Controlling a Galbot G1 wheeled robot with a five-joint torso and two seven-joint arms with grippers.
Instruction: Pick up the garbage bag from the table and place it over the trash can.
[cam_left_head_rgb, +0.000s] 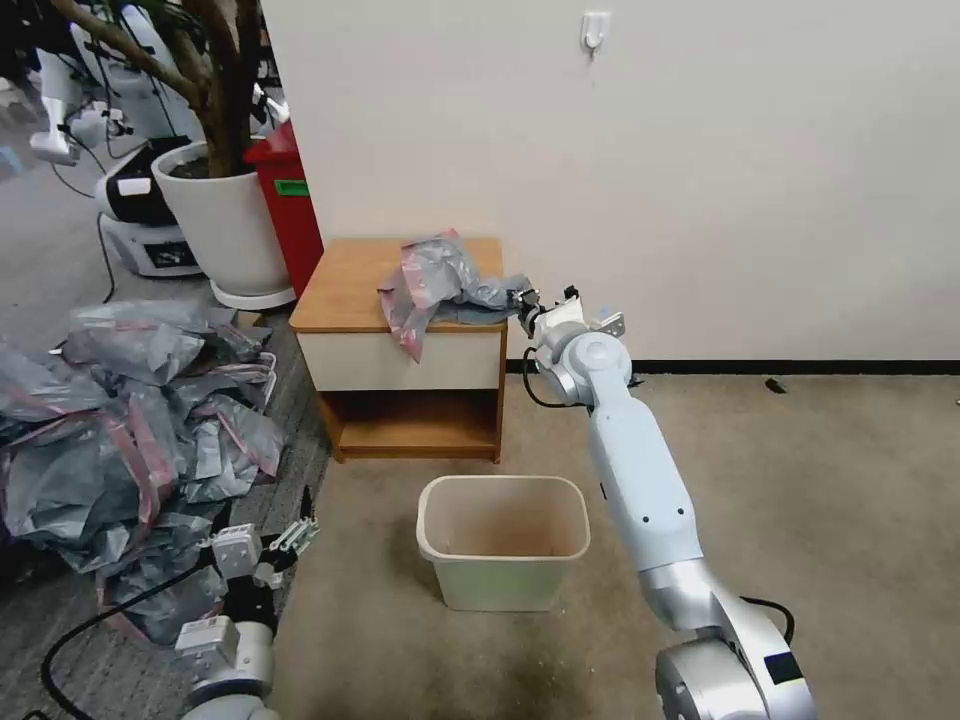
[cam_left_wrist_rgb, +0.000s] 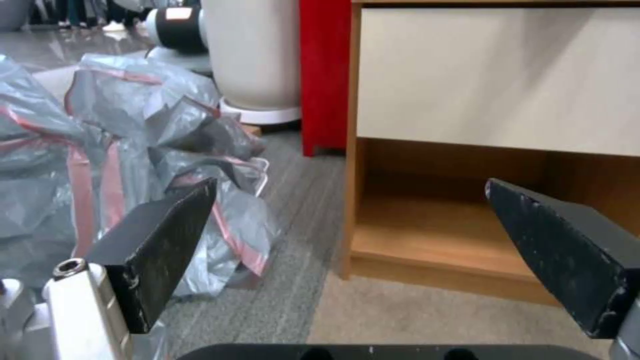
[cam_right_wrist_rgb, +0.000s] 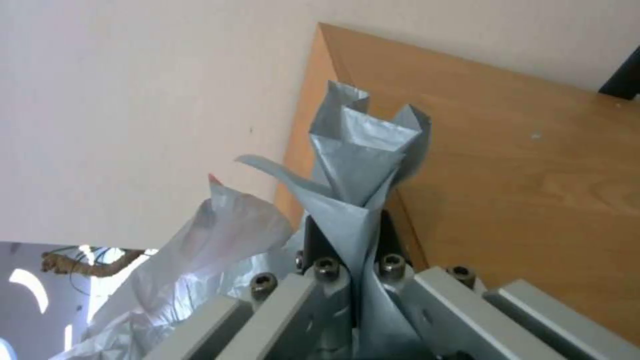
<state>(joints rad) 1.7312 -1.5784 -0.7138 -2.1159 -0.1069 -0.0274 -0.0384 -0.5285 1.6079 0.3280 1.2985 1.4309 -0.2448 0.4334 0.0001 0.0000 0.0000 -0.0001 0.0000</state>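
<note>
The garbage bag (cam_left_head_rgb: 440, 282) is sprawled on the surface (cam_left_head_rgb: 345, 290), upper middle of the frame; its edge is pinched by the right end effector (cam_left_head_rgb: 527, 300), so it's ready for lifting. The left end effector (cam_left_head_rgb: 285, 545) is parked wide open, lower left.

The right gripper's (cam_left_head_rgb: 523, 300) fingertips were buried in a fold of the garbage bag (cam_left_head_rgb: 440, 285). The bag covered part of the table (cam_left_head_rgb: 345, 290) top. The heap of bags (cam_left_head_rgb: 120, 430) and the red bin (cam_left_head_rgb: 290, 205) were cut off or partly hidden.
</note>
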